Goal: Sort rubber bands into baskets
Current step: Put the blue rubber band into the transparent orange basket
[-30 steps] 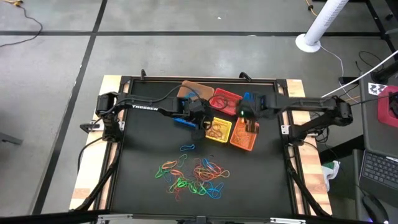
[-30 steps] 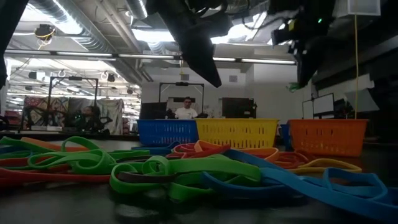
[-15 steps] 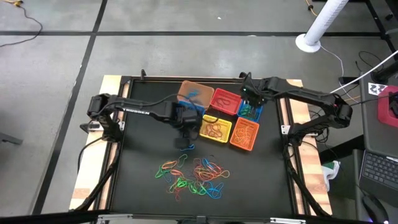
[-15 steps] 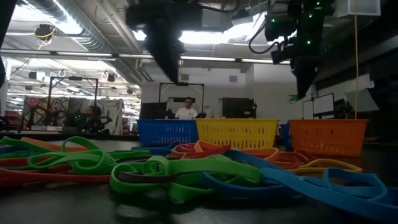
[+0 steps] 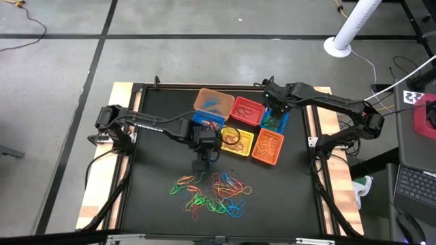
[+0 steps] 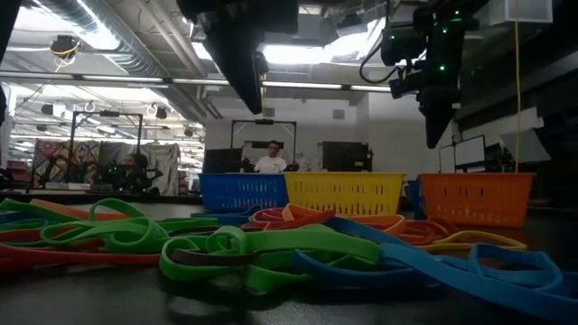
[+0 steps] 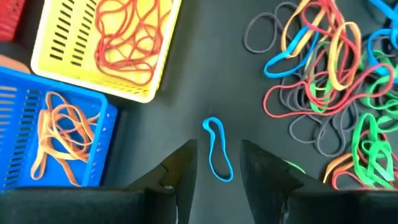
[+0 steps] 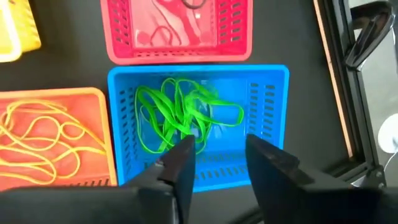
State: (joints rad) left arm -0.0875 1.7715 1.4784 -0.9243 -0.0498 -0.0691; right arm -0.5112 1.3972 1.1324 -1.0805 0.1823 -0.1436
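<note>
The left gripper (image 7: 214,163) is hanging over the desk (image 5: 157,190) with its jaws parted and nothing between them, straddling a lone blue rubber band (image 7: 217,149) that is lying flat just short of the main heap of rubber bands (image 5: 211,194). Beside it are sitting a yellow basket (image 7: 81,46) holding reddish-orange loops and a blue basket (image 7: 18,118) holding orange ones.

That blue band is looking thin, limp and almost weightless. It is likely going to fold and stretch instead of keeping its shape, and being rubber it should be grippy rather than slick, so the risk is more in missing it against the dark surface than in dropping it. Since it is lying stretched into a narrow oval, the best hold seems to be across its middle, where both strands are running close together, with the fingertips coming right down to the surface so they pinch both strands at once. It is lying apart from the heap, so no neighbour should be dragged along.

The right gripper (image 8: 214,163) is hovering over another blue basket (image 8: 273,124) holding green bands (image 8: 180,115), jaws spread and empty. Next to it are sitting a red basket (image 8: 180,53) and an orange basket (image 8: 62,96).
</note>
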